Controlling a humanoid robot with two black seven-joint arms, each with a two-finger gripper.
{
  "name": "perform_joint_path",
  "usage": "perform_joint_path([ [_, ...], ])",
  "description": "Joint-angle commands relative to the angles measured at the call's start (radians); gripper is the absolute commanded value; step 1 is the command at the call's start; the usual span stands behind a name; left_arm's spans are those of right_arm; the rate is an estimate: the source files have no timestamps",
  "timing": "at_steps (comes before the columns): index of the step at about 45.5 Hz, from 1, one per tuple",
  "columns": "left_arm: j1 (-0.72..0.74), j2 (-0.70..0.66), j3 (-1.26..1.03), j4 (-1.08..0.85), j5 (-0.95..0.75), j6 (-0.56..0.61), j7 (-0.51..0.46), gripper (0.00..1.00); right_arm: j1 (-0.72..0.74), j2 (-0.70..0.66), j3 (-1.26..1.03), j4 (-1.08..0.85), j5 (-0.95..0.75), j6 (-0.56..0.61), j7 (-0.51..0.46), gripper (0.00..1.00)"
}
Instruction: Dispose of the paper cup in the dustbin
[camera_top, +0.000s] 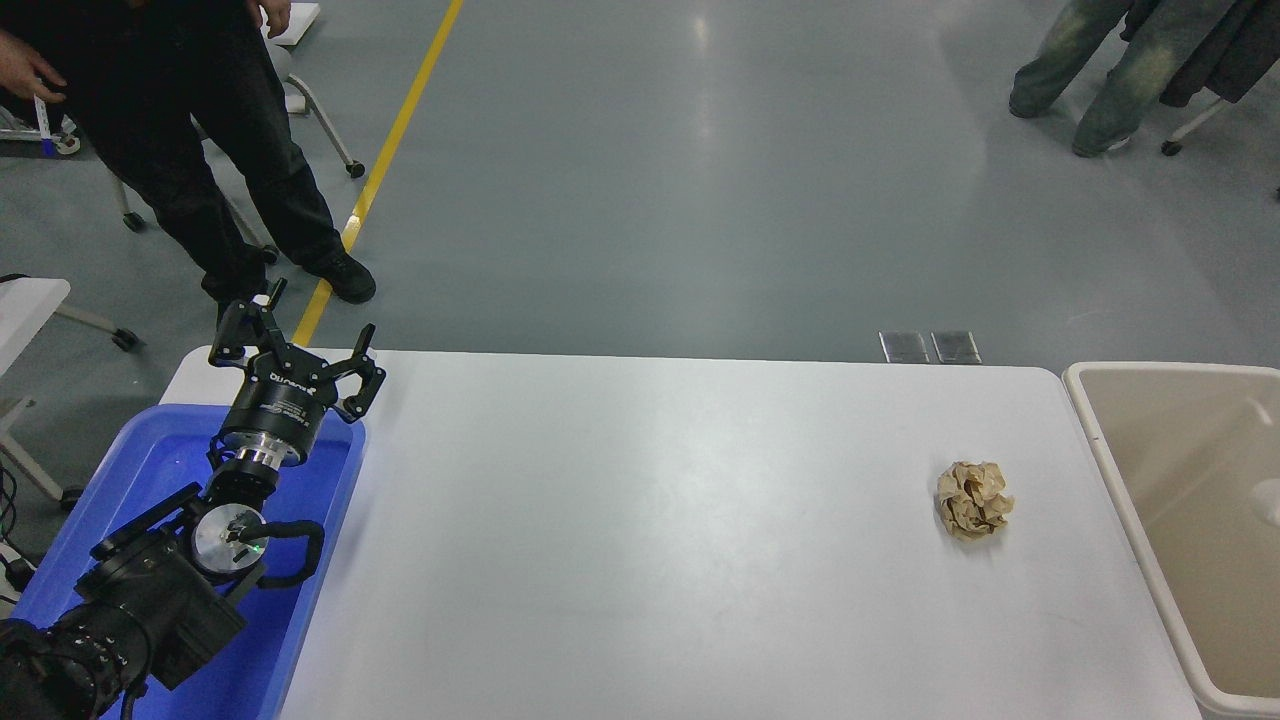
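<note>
a pale shape at the frame's right edge, likely the small white paper cup (1270, 502), lies in the large beige plastic dustbin (1100, 440), so the black left hand (292, 345) idles with fingers spread over the blue plastic tray (160, 460) at lower left.

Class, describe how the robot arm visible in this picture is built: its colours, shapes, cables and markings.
The left arm is black and chunky, with a round silver disc at the wrist, a looping black cable and a silver collar. Its tool is a black cylinder with pale lettering and thin, linked black fingers.
</note>
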Motion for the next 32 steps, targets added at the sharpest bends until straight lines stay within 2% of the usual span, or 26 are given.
perform_joint_path([
  [1,0.0,0.0,0.0,0.0,0.0,0.0,0.0,1.0,-0.044,0.044,0.028,-0.01,0.004,0.0,-0.001,0.0],
  [24,0.0,0.0,0.0,0.0,0.0,0.0,0.0,1.0,-0.081,0.067,0.07,-0.01,0.004,0.0,0.003,0.0],
  [25,0.0,0.0,0.0,0.0,0.0,0.0,0.0,1.0,-0.081,0.067,0.07,-0.01,0.004,0.0,0.003,0.06],
  [26,0.0,0.0,0.0,0.0,0.0,0.0,0.0,1.0,-0.081,0.065,0.07,-0.01,0.004,0.001,0.003,0.19],
  [29,0.0,0.0,0.0,0.0,0.0,0.0,0.0,1.0,-0.081,0.067,0.073,-0.01,0.004,0.0,0.003,0.7],
  [30,0.0,0.0,0.0,0.0,0.0,0.0,0.0,1.0,-0.081,0.065,0.074,-0.01,0.004,0.0,0.003,0.76],
  [32,0.0,0.0,0.0,0.0,0.0,0.0,0.0,1.0,-0.081,0.065,0.087,-0.01,0.004,0.0,0.003,0.79],
])
